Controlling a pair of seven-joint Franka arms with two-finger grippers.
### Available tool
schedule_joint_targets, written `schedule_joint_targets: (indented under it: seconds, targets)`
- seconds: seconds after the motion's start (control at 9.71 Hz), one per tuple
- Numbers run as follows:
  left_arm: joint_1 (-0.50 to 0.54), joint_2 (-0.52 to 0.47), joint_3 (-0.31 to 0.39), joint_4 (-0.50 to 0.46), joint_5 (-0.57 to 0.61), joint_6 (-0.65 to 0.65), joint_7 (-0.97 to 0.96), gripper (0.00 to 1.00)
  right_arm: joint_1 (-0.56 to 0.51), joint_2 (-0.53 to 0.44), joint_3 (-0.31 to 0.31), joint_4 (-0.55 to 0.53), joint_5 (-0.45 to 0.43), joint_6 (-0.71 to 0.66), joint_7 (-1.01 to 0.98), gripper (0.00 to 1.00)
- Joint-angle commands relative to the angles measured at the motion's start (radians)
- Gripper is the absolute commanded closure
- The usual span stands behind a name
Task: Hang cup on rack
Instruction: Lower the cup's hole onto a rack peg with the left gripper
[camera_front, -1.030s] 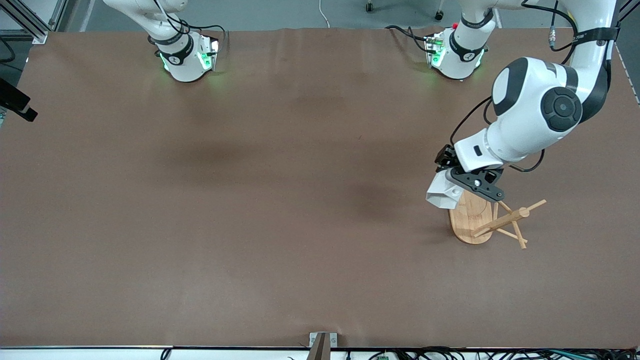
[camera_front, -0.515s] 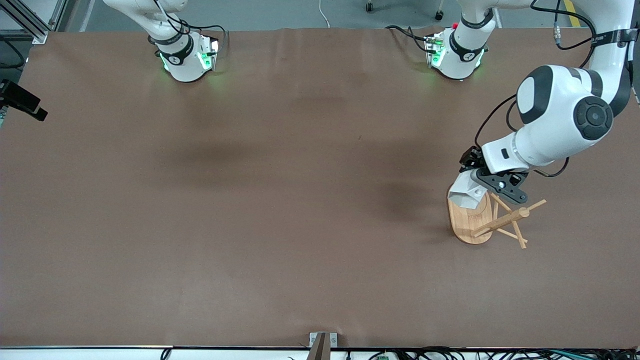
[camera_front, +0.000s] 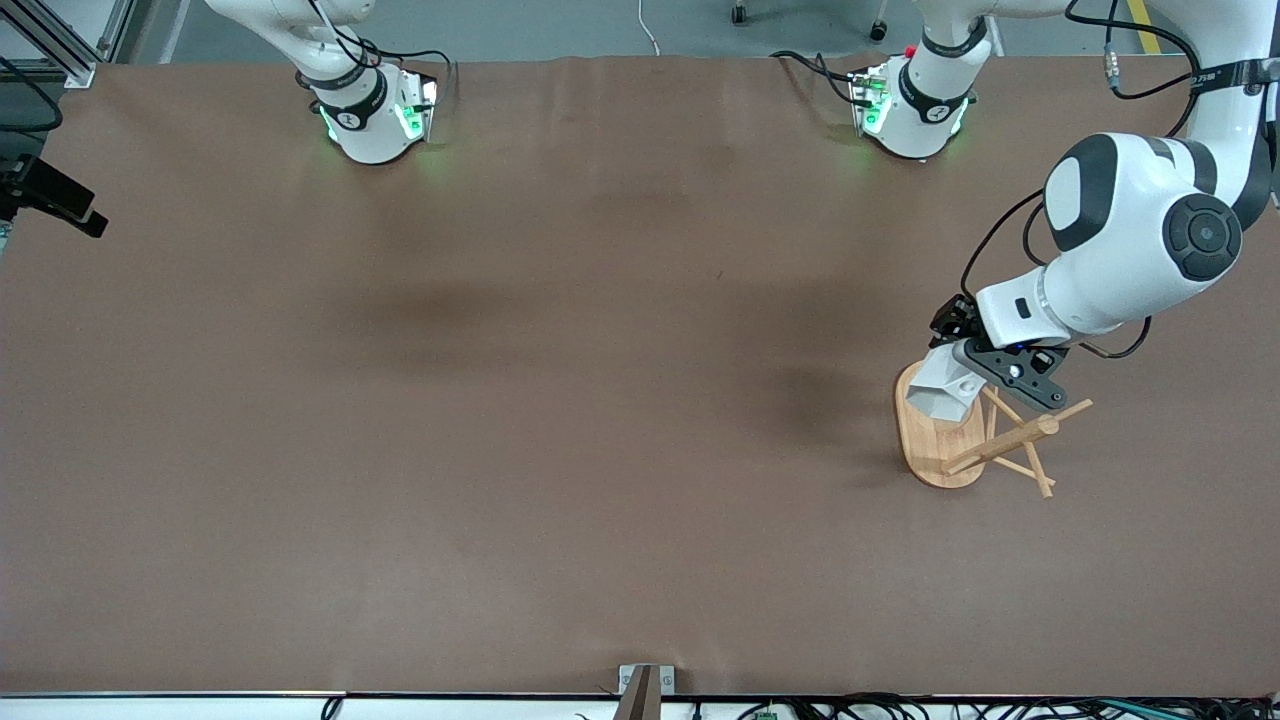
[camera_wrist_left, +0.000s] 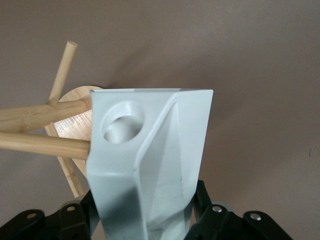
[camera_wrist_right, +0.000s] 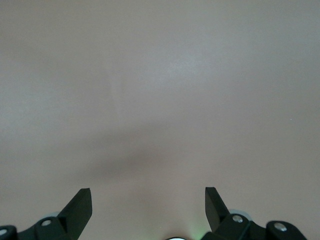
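Observation:
The white faceted cup (camera_front: 945, 388) is held in my left gripper (camera_front: 962, 372), shut on it, over the oval base of the bamboo rack (camera_front: 932, 450) near the left arm's end of the table. In the left wrist view the cup (camera_wrist_left: 150, 155) fills the middle, its side piece's round hole (camera_wrist_left: 122, 121) facing the camera. A rack peg (camera_wrist_left: 42, 144) ends at the edge of that side piece, below the hole. Other rack pegs (camera_front: 1015, 438) stick out beside the cup. My right gripper (camera_wrist_right: 147, 200) is open and empty over bare table; it shows at the left edge of the front view.
The brown table cover (camera_front: 560, 420) spreads wide toward the right arm's end. A small clamp bracket (camera_front: 645, 690) sits at the table edge nearest the front camera. The two arm bases (camera_front: 370, 115) stand along the table's back edge.
My left gripper has carried the cup toward the left arm's end of the table, from beside the rack's base to over it and close against the pegs. The right arm has moved only slightly.

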Motion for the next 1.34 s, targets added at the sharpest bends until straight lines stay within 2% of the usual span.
schedule_joint_targets:
  seconds: [0.0,0.52,0.82,1.03,1.13,1.24]
  targets:
    - [0.004,0.024,0.001,-0.022,-0.009,0.052,0.021,0.98,0.004,0.008,-0.001,0.022,0.011,-0.016,0.017,0.00]
    - [0.013,0.040,0.020,-0.022,-0.007,0.084,0.029,0.98,0.003,0.008,-0.003,0.024,0.013,-0.016,0.003,0.00]
    - [0.018,0.055,0.032,-0.022,-0.017,0.116,0.050,0.93,0.003,0.008,-0.003,0.024,0.015,-0.017,0.007,0.00]
    - [0.019,0.079,0.032,-0.009,-0.018,0.156,0.049,0.77,0.004,0.008,-0.001,0.024,0.015,-0.017,0.007,0.00]
    - [0.019,0.093,0.032,0.000,-0.018,0.167,0.049,0.22,0.006,0.008,0.000,0.022,0.015,-0.022,0.007,0.00]
    - [0.019,0.092,0.031,0.000,-0.020,0.170,0.047,0.00,0.003,0.008,-0.001,0.022,0.015,-0.040,0.005,0.00]
